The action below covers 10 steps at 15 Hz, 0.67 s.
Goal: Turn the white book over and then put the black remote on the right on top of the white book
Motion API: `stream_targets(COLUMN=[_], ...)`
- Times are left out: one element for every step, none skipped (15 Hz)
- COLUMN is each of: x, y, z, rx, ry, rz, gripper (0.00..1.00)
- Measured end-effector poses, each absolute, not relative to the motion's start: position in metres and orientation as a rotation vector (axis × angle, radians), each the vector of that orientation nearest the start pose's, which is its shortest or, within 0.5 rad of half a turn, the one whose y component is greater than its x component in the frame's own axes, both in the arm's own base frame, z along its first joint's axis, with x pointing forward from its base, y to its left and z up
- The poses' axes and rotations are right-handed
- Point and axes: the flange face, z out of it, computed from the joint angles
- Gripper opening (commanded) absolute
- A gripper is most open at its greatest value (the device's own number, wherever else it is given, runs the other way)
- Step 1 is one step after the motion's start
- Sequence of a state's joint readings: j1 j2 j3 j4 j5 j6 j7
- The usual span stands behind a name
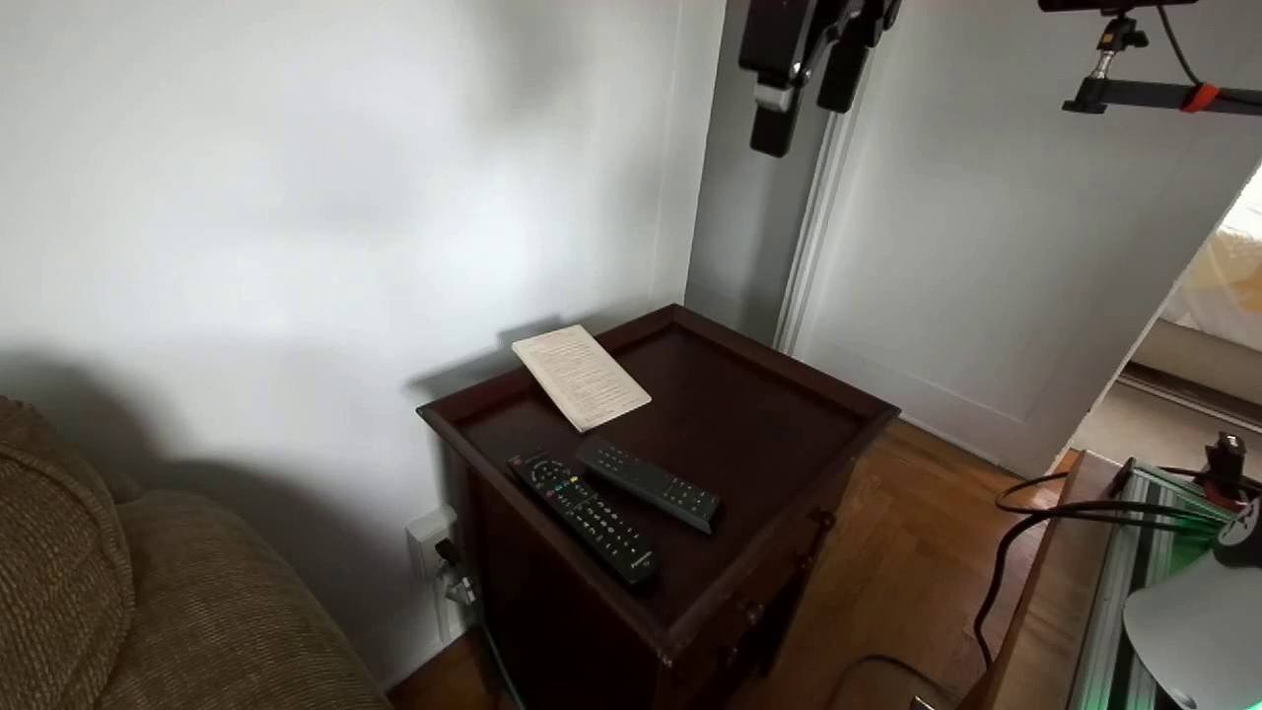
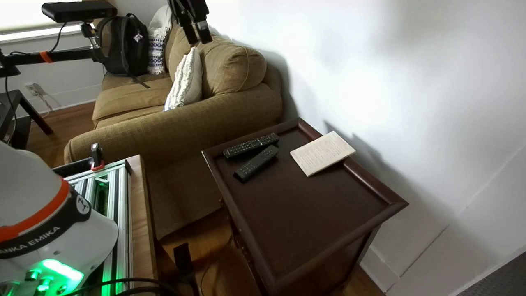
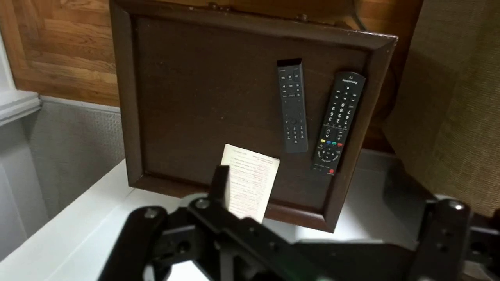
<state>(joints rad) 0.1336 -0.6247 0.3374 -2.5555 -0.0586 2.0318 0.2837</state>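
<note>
Hand (image 1: pixel 808 116) of the robot hangs high, well apart from the dark brown surface (image 2: pixel 312 213), and its two jaws stand apart from each other. The white book (image 1: pixel 582 377) lies on this surface, near the pale wall (image 1: pixel 345 197), with a printed face turned up; it is a little tilted, one end reaching over the raised rim (image 2: pixel 374 185) (this can be seen in both exterior views). The black remote (image 3: pixel 293 109), the shorter of the two, lies on the surface just beside a corner of the book, without touching it. On its other side lies the longer remote (image 3: pixel 339 121), close to the rim. In the wrist view, the hand partly hides the book.
</note>
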Motion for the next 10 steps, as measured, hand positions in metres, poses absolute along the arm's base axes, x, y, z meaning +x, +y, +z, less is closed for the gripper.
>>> stream_targets(x=[0.339, 0.345, 0.353, 0.361, 0.369, 0.376, 0.383, 0.389, 0.394, 0.399], y=[0.154, 0.138, 0.121, 0.105, 0.087, 0.07, 0.054, 0.039, 0.026, 0.016], z=[0.469, 0.467, 0.465, 0.463, 0.46, 0.455, 0.45, 0.442, 0.434, 0.425], rx=[-3.309, -3.271, -3.228, -3.183, -3.134, -3.087, -3.041, -2.997, -2.958, -2.923], ry=[-0.214, -0.185, -0.169, -0.164, -0.174, -0.188, -0.205, -0.222, -0.23, -0.235], rz=[-0.234, -0.226, -0.235, -0.26, -0.297, -0.337, -0.369, -0.389, -0.393, -0.385], gripper=[1.0, 1.0, 1.0, 1.0, 1.0, 1.0, 1.0, 1.0, 1.0, 1.0])
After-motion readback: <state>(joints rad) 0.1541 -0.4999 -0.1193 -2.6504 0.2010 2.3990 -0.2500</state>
